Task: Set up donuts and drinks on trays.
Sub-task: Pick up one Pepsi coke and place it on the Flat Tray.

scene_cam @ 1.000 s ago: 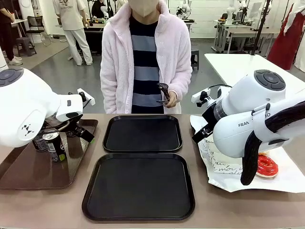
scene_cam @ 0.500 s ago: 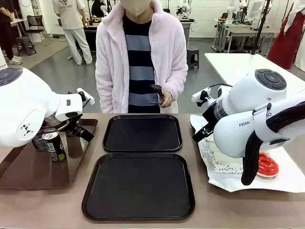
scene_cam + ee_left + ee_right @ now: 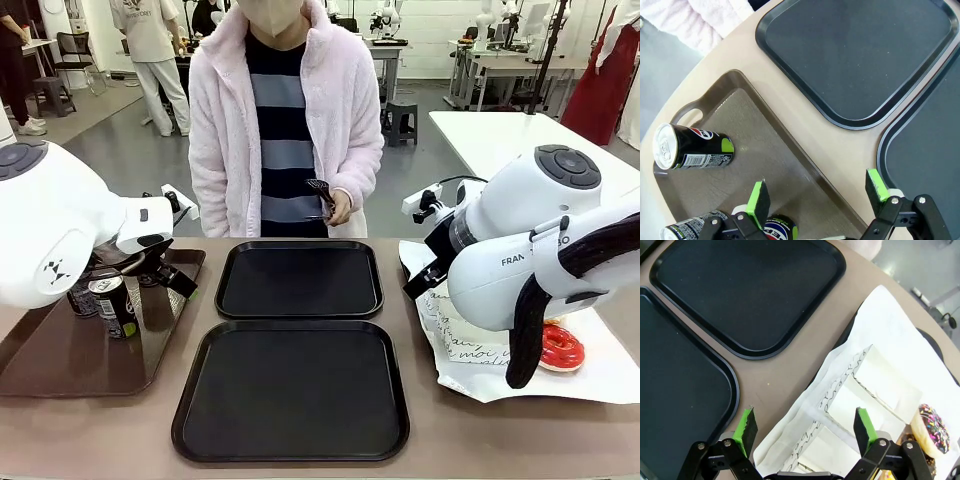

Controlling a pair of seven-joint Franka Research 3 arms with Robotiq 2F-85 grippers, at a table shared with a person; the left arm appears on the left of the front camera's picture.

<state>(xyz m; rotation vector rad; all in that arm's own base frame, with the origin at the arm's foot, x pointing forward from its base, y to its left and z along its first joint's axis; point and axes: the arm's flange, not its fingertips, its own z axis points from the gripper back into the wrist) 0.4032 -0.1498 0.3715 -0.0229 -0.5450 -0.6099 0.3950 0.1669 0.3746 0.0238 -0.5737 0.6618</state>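
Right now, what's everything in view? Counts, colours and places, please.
trays: two, black, mid-table, one behind the other.
brown tray: one, robot's left side.
drink cans: three, black, on the brown tray.
white paper: one sheet, under white boxes with black script, robot's right side.
donuts: at least two, one red-glazed, one chocolate-sprinkled, on the white paper.
dark utensil: one, in the person's hand, far side.
left hand: open, green pads, over the brown tray.
right hand: open, green pads, over the white paper's edge.
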